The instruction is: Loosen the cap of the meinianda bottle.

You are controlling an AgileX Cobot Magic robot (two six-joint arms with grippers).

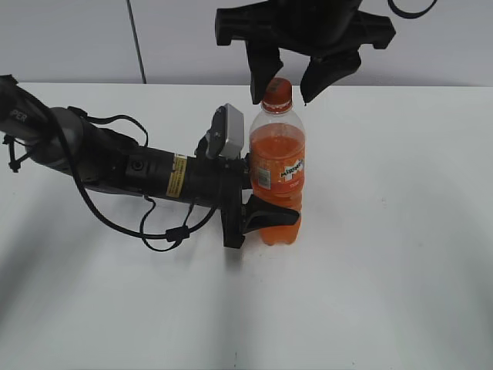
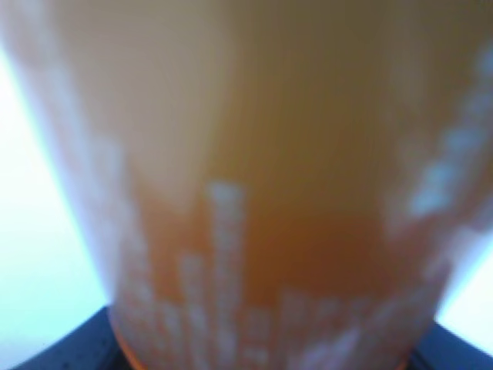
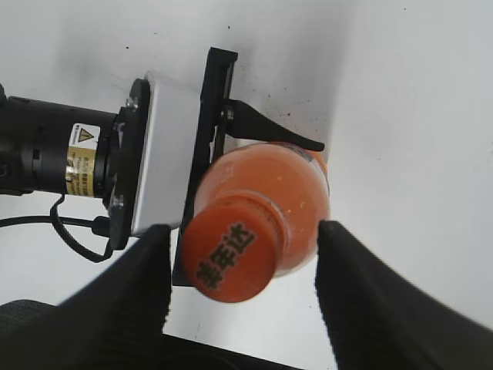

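Orange cap point(image 3: 230, 252) between spread gripper point(image 3: 243, 289) fingers point(image 3: 131, 297)

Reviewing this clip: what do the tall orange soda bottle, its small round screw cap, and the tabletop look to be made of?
The tall orange soda bottle looks like clear thin plastic: liquid shows through and the shoulder catches glossy highlights. Its small round orange screw cap appears to be opaque moulded plastic, matte, with dark printed characters on top. The white tabletop is smooth and matte, possibly laminate; the material cannot be told for sure.
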